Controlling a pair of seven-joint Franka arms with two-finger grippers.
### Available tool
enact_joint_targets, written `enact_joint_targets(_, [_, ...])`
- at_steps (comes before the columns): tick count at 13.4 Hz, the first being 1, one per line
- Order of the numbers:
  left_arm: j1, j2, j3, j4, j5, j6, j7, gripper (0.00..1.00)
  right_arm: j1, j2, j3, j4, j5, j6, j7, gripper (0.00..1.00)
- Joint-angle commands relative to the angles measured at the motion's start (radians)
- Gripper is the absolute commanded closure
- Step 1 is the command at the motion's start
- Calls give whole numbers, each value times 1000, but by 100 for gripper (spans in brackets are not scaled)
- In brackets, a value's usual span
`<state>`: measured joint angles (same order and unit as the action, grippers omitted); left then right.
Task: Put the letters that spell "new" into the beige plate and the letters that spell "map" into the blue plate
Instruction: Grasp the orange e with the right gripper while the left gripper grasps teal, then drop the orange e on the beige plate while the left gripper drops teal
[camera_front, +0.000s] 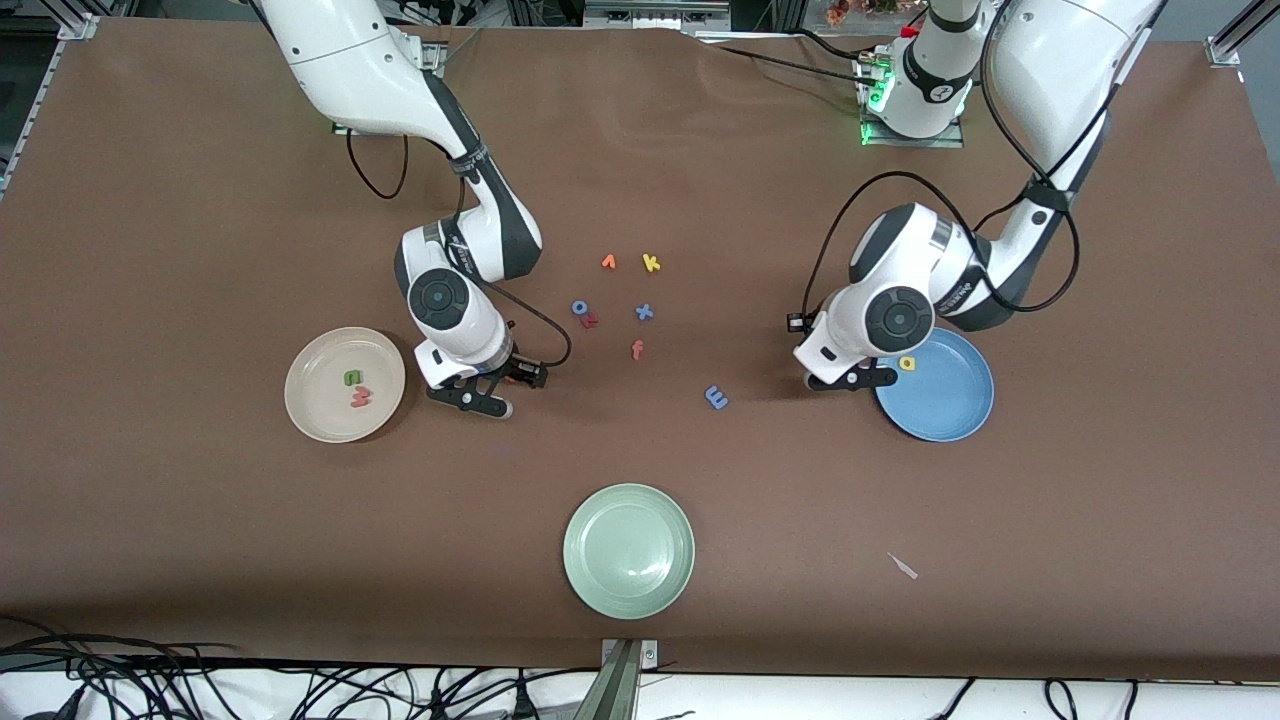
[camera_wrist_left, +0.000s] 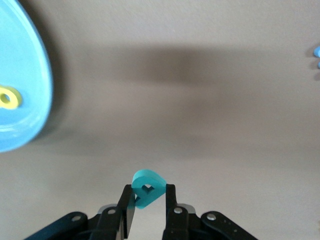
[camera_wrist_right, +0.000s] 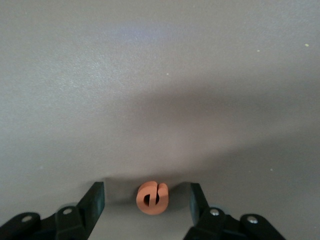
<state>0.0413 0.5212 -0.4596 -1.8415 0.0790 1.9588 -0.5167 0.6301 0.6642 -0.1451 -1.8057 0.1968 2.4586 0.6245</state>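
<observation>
The beige plate (camera_front: 310, 415) holds the green "n" (camera_front: 351, 378) and the salmon-red "w" (camera_front: 360, 397). Beside it, my right gripper (camera_front: 485, 395) is down at the table and open. The orange "e" (camera_wrist_right: 152, 198) stands on the cloth between its fingers, touching neither; that letter is hidden in the front view. The blue plate (camera_front: 945, 410) holds the yellow "a" (camera_front: 907, 363). My left gripper (camera_front: 850, 380) is over the table at that plate's rim, shut on the teal "p" (camera_wrist_left: 150, 179). The blue "m" (camera_front: 716, 397) lies on the table between the arms.
Loose letters lie mid-table: orange "v" (camera_front: 608, 262), yellow "k" (camera_front: 651, 262), blue "x" (camera_front: 644, 312), red-orange "f" (camera_front: 637, 349), plus a blue and a red one (camera_front: 584, 314). A pale green plate (camera_front: 629, 550) sits nearest the front camera. A white scrap (camera_front: 903, 566) lies nearby.
</observation>
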Motion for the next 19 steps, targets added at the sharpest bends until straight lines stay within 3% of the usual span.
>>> enact_joint_targets(1, [57,-16,-5,4,16,-29,127,96,2,15,1,22,21,7,0,37])
enact_joint_targets(6, [196,-13,-2,4,34,-41,476,92,3,17,2,19,33,5,4,68])
enact_joint_targets(10, [262,10,-2,2,172,-32,636,92,2,20,4,28,33,-4,-8,81])
enact_joint_targets(14, [316,57,-2,1,304,11,742,92,-52,12,-4,132,32,-197,-28,84])
enact_joint_targets(19, [371,112,-2,-7,329,104,880,90,-132,-21,-46,183,18,-395,-355,83])
